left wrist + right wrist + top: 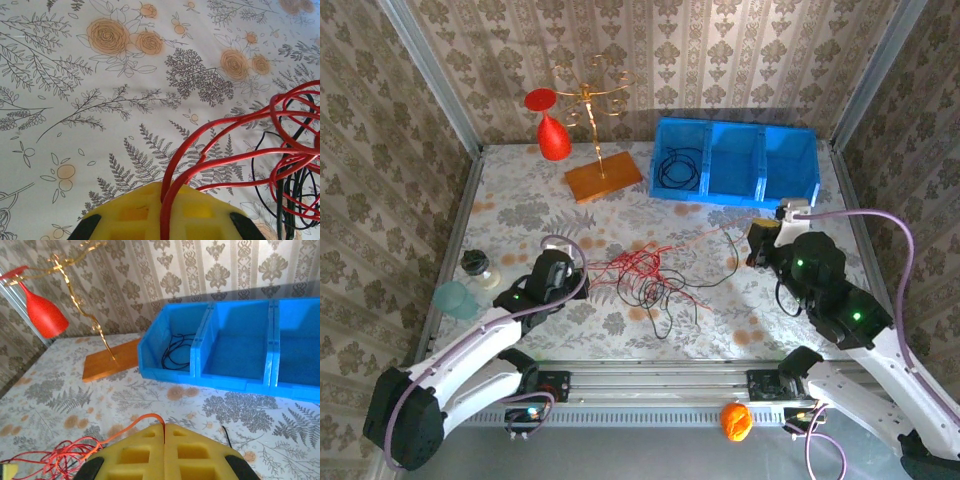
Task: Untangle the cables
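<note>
Mid-table, left gripper (162, 189) and right gripper (164, 427), closed, seemingly pinch red cables (640, 268).

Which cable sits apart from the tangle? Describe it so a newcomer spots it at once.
Find the blue three-compartment bin at the far edge of the table. In its left compartment lies a small coiled cable. It is all black and lies alone, unlike the mostly red tangle mid-table.
</note>
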Controlling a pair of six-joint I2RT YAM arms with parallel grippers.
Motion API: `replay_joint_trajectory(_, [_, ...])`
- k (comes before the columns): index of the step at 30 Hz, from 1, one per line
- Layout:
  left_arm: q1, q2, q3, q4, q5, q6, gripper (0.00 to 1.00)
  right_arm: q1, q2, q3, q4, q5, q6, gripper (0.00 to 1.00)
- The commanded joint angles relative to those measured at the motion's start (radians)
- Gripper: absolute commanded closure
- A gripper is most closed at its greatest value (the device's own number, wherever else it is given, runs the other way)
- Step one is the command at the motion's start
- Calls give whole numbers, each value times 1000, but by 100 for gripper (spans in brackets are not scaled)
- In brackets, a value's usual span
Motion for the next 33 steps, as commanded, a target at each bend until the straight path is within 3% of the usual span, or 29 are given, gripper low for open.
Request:
replay_joint_trajectory(1, [8,2,-6,2,20,-15,100,-7,49,-76,-14,-33,24,100])
replay_joint_trajectory(6, [9,35,-4,22,58,11,100,-8,63,-173,36,-52,84,100])
replay_joint_trajectory(7, [9,58,2,31,89,22,92,-8,77,-181,48,-80,93,100])
replay_joint_trajectory(10, [3,113,24,52,164,48,44,-7,131,-187,66,-141,106,100])
replay_joint_trajectory(11, [-6,117,34,49,163,56,33,-3,148,-187,69,-154,105,100])
replay_joint_trajectory(14, [-36,89,72,9,128,77,14,10,173,-196,90,-182,109,100])
replay_joint_trajectory(16, [-47,75,111,-30,107,94,11,19,180,-204,108,-202,116,100])
replay_joint_trajectory(18, [-55,85,168,-58,115,125,14,22,185,-208,120,-213,124,100])
replay_joint_trajectory(26, [-89,354,446,-76,146,283,46,35,184,-177,124,-211,118,100])
replay_joint_trajectory(33, [-89,583,555,-39,178,377,52,35,168,-144,111,-213,100,100])
